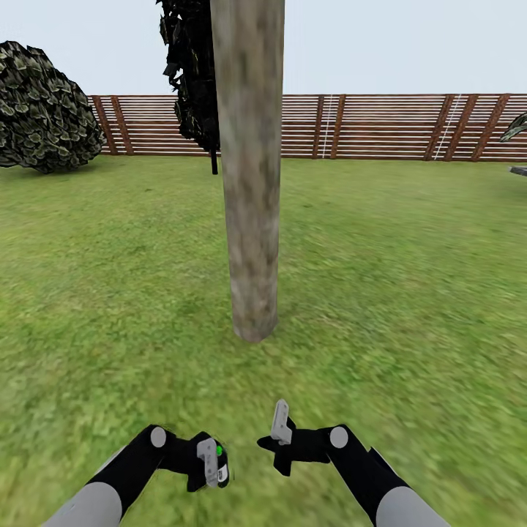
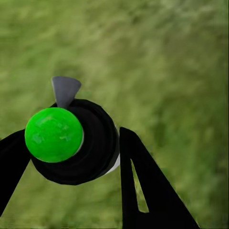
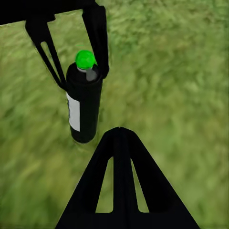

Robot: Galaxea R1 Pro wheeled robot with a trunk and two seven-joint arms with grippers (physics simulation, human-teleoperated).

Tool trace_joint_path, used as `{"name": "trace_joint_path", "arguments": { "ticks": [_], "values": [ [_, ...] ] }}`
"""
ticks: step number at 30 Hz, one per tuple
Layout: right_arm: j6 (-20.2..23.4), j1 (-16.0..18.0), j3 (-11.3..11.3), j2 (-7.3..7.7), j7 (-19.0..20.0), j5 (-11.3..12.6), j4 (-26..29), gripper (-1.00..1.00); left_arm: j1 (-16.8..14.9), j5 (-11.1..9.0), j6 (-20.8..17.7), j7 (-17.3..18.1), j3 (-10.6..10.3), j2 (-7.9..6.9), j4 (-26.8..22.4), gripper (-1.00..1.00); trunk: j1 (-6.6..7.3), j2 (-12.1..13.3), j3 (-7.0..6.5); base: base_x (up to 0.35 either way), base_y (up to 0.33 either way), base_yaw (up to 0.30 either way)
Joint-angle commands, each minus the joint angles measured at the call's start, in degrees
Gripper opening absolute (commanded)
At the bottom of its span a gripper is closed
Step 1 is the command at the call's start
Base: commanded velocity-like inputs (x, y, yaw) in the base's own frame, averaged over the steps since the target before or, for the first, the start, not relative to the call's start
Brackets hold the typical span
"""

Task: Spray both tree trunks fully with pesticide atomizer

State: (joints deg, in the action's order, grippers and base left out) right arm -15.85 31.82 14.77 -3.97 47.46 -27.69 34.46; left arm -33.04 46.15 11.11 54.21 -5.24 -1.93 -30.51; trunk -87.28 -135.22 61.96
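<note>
Pickup done: I have atomizer [image 3: 84,102] clamped in left gripper [image 1: 208,461], off grass [image 1: 410,293], low at my left front. Trunk [image 1: 250,183] straight ahead, near; no spray residue visible, so I judge spraying pending. Right gripper [image 1: 279,432] empty, fingers raised; spread unclear.
</note>
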Motion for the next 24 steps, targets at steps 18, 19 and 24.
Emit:
{"name": "trace_joint_path", "arguments": {
  "ticks": [18,19,24],
  "values": [
    [0.1,0.0,-0.5,0.99,0.0,-0.2,0.0,1.0,0.6,5.5,-0.2,-0.5,0.7,-12.58,0.7,-1.0,0.0,0.0,0.0,0.0,0.0,0.0],
    [0.1,0.0,-0.5,1.11,0.0,-0.2,0.0,1.0,0.6,5.5,-0.2,-0.5,0.7,-12.77,0.8,-1.0,0.0,0.0,0.0,0.0,0.0,0.0],
    [0.0,0.0,-0.5,2.69,-0.2,-0.2,-0.2,1.0,0.6,4.9,-1.0,-2.7,3.6,-13.44,0.8,-1.0,0.0,0.0,0.0,0.0,0.0,0.0]
  ]
}}
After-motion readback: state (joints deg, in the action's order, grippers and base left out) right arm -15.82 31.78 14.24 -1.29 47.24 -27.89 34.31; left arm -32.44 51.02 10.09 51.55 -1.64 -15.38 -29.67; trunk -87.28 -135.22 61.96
